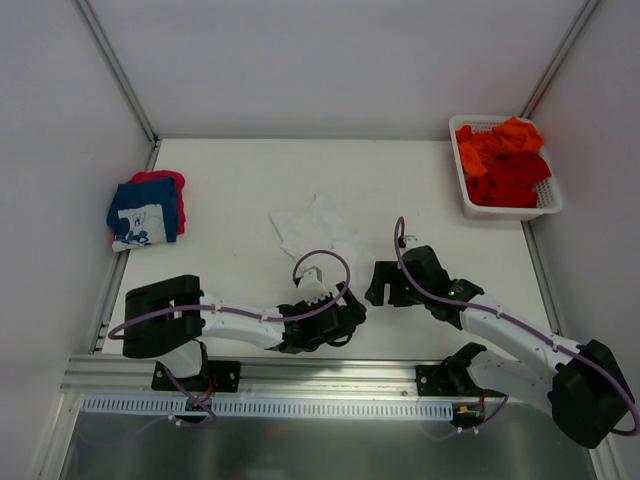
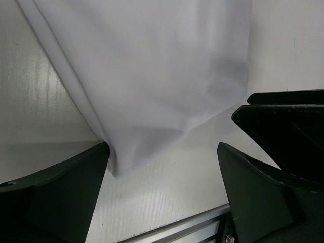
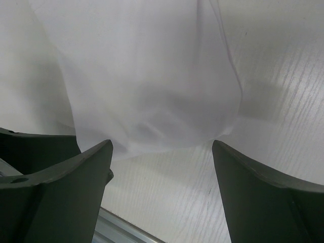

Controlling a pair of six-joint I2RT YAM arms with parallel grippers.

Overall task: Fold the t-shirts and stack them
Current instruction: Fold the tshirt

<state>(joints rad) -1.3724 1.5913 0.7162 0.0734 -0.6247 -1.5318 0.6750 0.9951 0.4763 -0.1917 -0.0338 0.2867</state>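
At far left I see the navy tee lying on the pink-red tee. My left gripper gapes wide and empty by the near edge of the white tee at mid-table. The right gripper does likewise. The orange and red tees fill the basket at far right.

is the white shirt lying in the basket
No, the white shirt lies on the table near the middle, while the basket at the far right corner holds only orange and red shirts.
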